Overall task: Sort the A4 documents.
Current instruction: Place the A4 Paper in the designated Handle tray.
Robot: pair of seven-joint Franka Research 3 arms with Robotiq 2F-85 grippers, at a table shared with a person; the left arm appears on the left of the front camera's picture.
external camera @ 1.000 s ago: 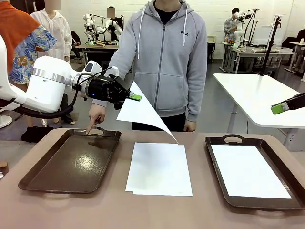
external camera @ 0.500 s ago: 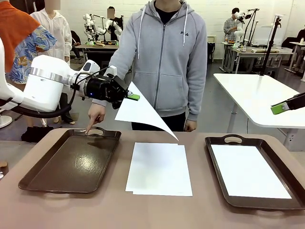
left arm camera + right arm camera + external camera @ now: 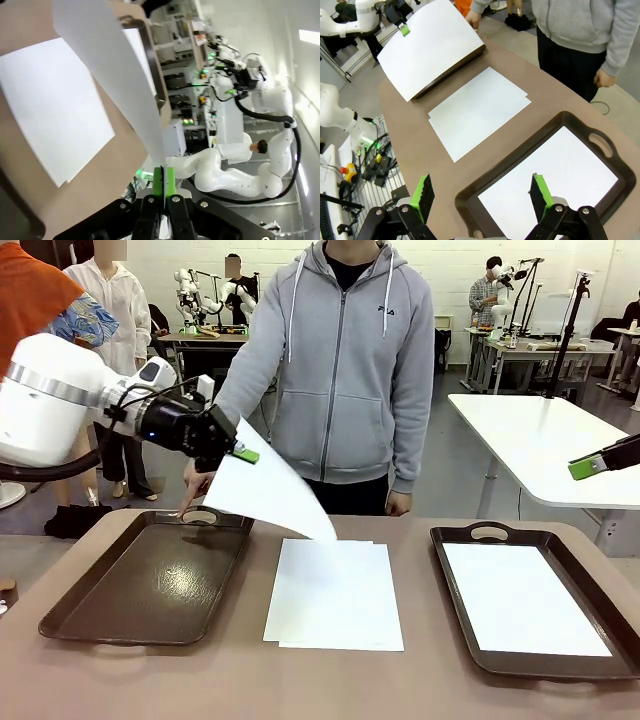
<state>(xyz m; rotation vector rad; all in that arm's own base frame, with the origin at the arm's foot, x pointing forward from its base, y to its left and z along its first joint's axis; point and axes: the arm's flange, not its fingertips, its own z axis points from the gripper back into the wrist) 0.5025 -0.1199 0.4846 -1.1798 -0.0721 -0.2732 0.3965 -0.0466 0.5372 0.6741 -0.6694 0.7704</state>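
Observation:
My left gripper [image 3: 238, 452] is shut on the edge of one A4 document [image 3: 268, 490], which hangs lifted and curved between the left tray and the middle of the table. In the left wrist view the fingers [image 3: 162, 182] pinch that sheet [image 3: 107, 70] edge-on. A small stack of A4 documents [image 3: 335, 592] lies flat at the table's middle. The left dark brown tray [image 3: 75, 605] holds nothing. Another white sheet [image 3: 522, 598] lies in the right tray [image 3: 455, 585]. My right gripper [image 3: 482, 192] stands open high above that tray [image 3: 490, 182], with nothing between its fingers.
A person in a grey hoodie stands at the far side; one hand [image 3: 197, 483] points a finger down at the left tray's far handle, close under the held sheet. The other hand [image 3: 399, 504] hangs at the table's far edge. A white table [image 3: 540, 440] stands behind on the right.
My left gripper has moved left and slightly down with the sheet, from over the table's middle toward the left tray. The right arm and the person's pointing hand have not moved.

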